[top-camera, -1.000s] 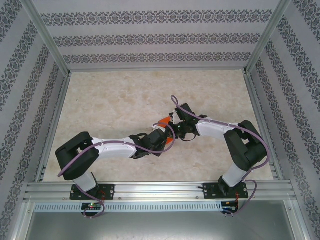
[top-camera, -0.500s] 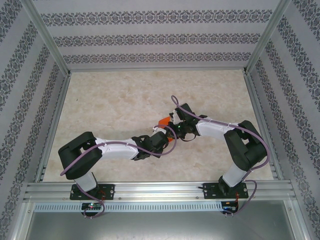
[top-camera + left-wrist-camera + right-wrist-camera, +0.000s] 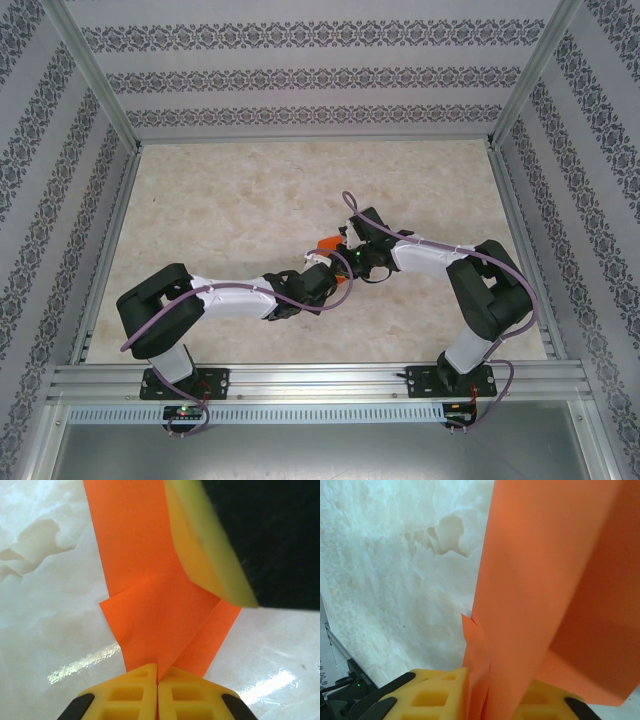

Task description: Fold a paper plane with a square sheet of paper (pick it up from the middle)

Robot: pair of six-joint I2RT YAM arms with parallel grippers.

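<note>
**A:** In the middle of the table (image 3: 230,200), where the two arms meet, what is holding the orange paper (image 3: 326,241)?

**B:** The left gripper (image 3: 157,689). Its two yellow fingertips are pressed fully together. A crease of the paper runs straight into the seam between them, so it is pinching the folded layers there.

**A:** Why at that spot?

**B:** I think it is to fix the fold. An angled flap lies across the long strip, and a pinch where the layers cross should stop them from sliding apart.

**A:** And the right gripper (image 3: 490,700)?

**B:** The paper passes between its jaws, but they stand a little apart. The gap is wider than thin paper needs, so I judge it sits loosely around the sheet and does not clamp it. In the left wrist view one pad (image 3: 210,555) of it hangs over the strip. I cannot tell if it touches.

**A:** Is the paper on the table?

**B:** It seems raised between the grippers. I cannot tell if some corner rests on the surface.

**A:** How far along is the plane?

**B:** Only partly folded, in my opinion. I see a narrow strip and one flap, with no pointed nose or wings.
</note>
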